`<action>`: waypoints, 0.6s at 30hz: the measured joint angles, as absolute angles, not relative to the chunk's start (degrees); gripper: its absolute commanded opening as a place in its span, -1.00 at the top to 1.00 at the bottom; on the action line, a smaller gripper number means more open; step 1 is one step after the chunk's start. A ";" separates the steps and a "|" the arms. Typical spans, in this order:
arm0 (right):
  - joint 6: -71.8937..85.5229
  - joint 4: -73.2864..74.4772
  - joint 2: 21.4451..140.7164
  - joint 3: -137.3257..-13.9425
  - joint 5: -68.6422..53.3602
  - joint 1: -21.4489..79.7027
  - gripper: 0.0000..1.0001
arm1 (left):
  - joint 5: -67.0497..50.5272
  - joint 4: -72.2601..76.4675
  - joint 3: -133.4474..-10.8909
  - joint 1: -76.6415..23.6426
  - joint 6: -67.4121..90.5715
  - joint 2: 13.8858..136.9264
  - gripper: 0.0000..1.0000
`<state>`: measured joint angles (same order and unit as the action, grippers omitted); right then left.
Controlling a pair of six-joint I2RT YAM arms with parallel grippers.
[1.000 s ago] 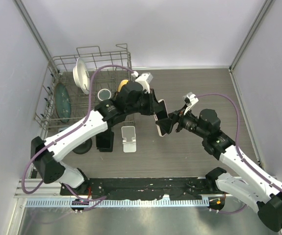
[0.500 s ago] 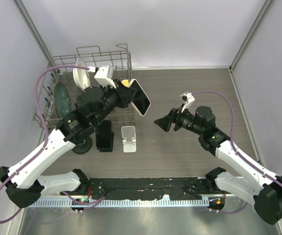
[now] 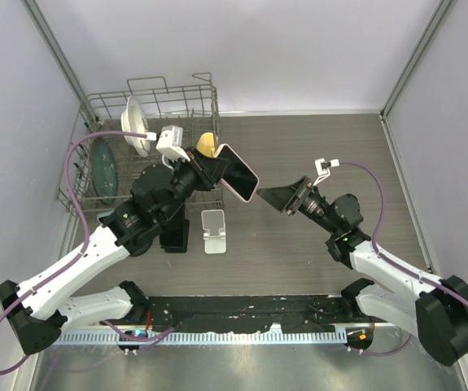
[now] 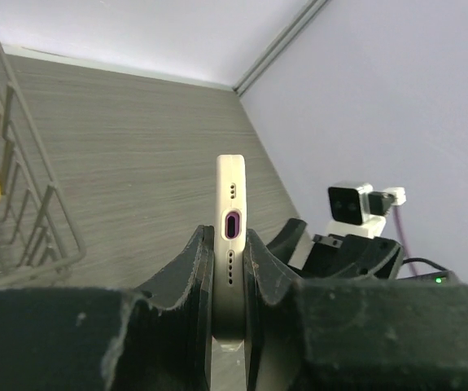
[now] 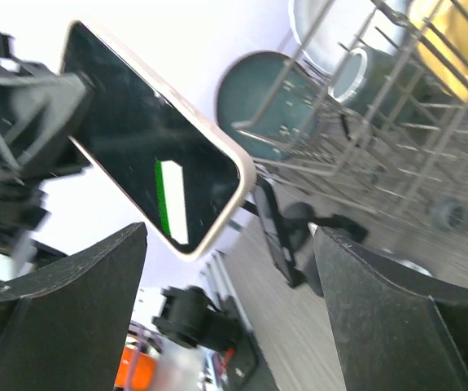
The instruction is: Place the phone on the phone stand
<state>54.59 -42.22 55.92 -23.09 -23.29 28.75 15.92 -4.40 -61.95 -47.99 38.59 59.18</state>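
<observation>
Handed over since a second ago: right gripper (image 3: 276, 197) now off the phone (image 3: 238, 173), jaws wide, empty. Left gripper (image 4: 230, 281) pinching phone across its faces, aloft near the phone stand (image 3: 213, 230). Likely rigid, light, slick glass. Best kept pinched near one end, firm.

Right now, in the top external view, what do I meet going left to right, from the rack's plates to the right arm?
teal plate → white plate → phone → right gripper
</observation>
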 measured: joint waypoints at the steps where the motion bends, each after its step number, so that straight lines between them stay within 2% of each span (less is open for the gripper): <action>1: 57.32 -46.39 57.19 -22.39 -23.33 28.75 -0.76 | 15.77 -3.16 -60.58 -47.99 39.75 58.48 1.00; 4: 63.88 -56.95 61.54 -22.11 -23.53 28.75 -0.71 | 14.98 -0.08 -58.59 -47.99 42.83 57.69 1.00; 7: 69.08 -64.97 64.99 -22.15 -23.81 28.75 -0.44 | 13.96 3.05 -57.78 -47.99 45.45 57.67 1.00; 8: 71.22 -67.35 66.50 -22.33 -24.27 28.75 -0.28 | 13.67 3.79 -57.69 -47.99 46.30 57.67 1.00; 11: 75.85 -71.07 70.54 -23.11 -25.26 28.93 -0.05 | 12.80 6.48 -57.04 -47.99 48.12 57.69 1.00; 18: 82.52 -74.43 74.52 -24.23 -25.61 30.00 0.28 | 13.10 10.57 -52.60 -47.33 51.35 58.00 1.00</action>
<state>82.52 -74.43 74.52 -24.23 -25.61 30.00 13.10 10.57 -52.60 -47.33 51.35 58.00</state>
